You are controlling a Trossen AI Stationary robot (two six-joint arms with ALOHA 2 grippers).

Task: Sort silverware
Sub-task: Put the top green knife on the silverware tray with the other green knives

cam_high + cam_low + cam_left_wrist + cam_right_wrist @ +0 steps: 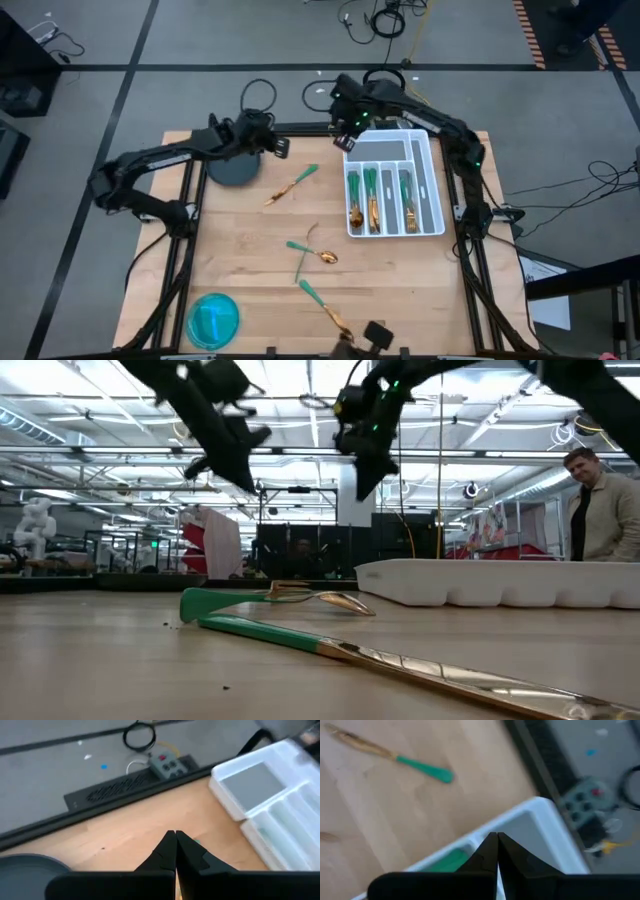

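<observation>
Three loose groups of gold-headed, teal-handled silverware lie flat on the wooden table: one piece [292, 186] toward the far side, a crossed pair [310, 255], and one [325, 305] near the near edge. More pieces lie in the white tray's [432, 170] long compartments. My left gripper [280, 148] is shut and hovers over the far edge beside a dark disc. My right gripper [348, 140] is also shut and hangs above the tray's far-left corner [540, 815]. In the low view both grippers [240, 470] [365, 475] are raised well clear of the table. The right wrist view shows the far piece.
A dark round disc [232, 165] sits at the far left of the table, and a blue round bowl [213, 318] at the near left corner. A dark clamp [375, 335] stands at the near edge. Beyond the table on the right, a person [600, 510] stands. Bare wood lies between the loose pieces.
</observation>
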